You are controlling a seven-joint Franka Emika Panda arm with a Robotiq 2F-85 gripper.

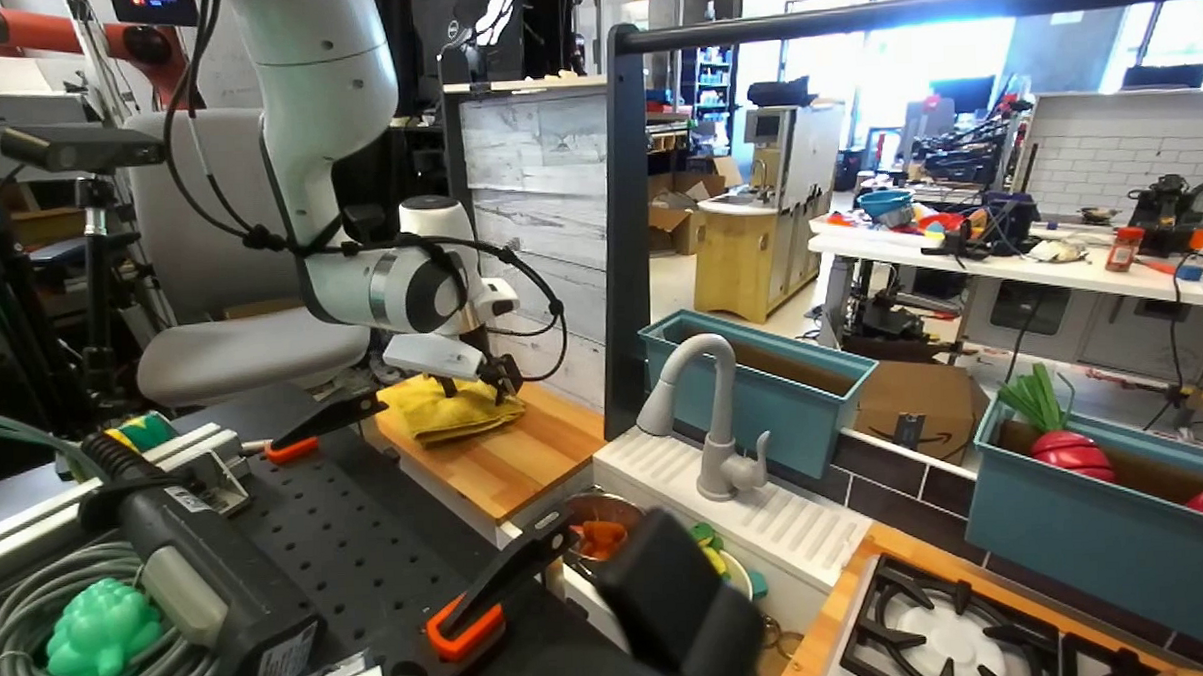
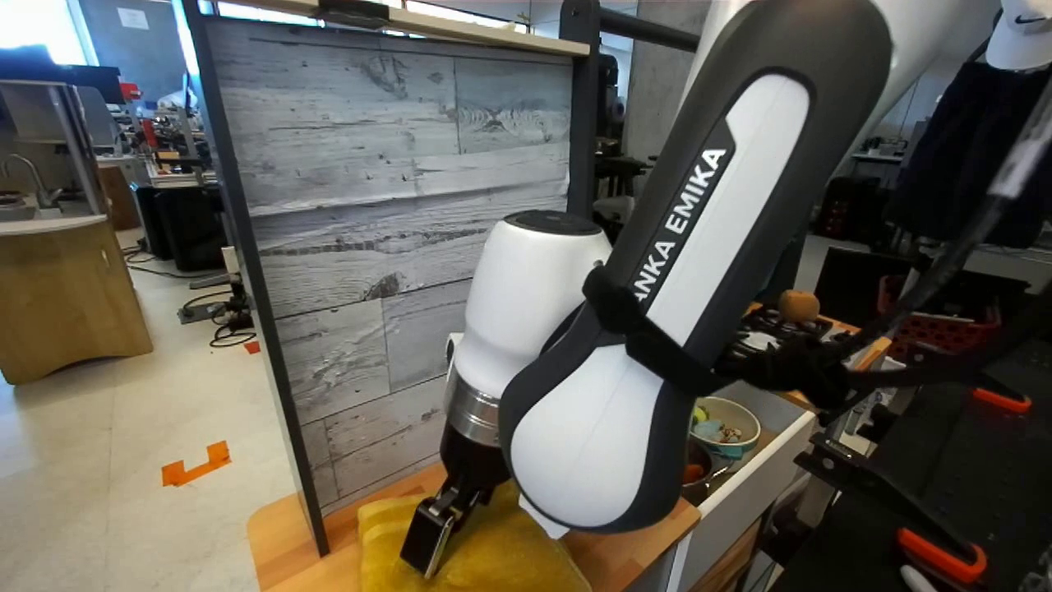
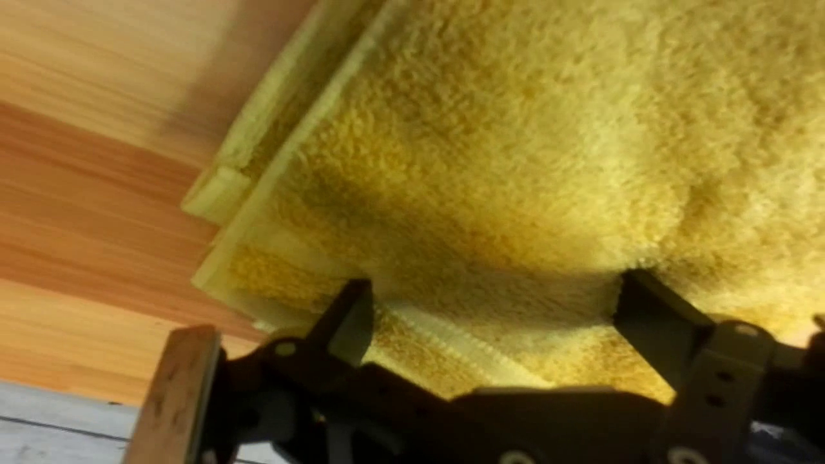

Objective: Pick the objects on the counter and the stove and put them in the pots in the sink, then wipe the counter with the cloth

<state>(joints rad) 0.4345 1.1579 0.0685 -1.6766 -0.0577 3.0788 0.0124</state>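
Note:
A yellow cloth (image 1: 454,415) lies folded on the wooden counter (image 1: 531,461); it also shows in an exterior view (image 2: 509,555) and the wrist view (image 3: 515,161). My gripper (image 3: 496,280) is open, fingers spread, pointing down with its tips at the cloth's surface; cloth lies between the fingers. Whether the tips press in is hard to tell. A metal pot (image 1: 635,507) holding orange pieces and a light bowl (image 1: 738,571) with green and yellow pieces sit in the sink. The bowl also shows in an exterior view (image 2: 749,423). A round orange-brown object (image 2: 799,306) is on the stove (image 1: 947,631).
A grey wood-pattern panel (image 1: 537,200) stands behind the counter. A grey faucet (image 1: 719,414) rises beside the sink. Blue planters (image 1: 764,402) line the back, and one (image 1: 1099,551) holds red vegetables. Black clamps with orange pads (image 1: 467,628) sit along the front edge.

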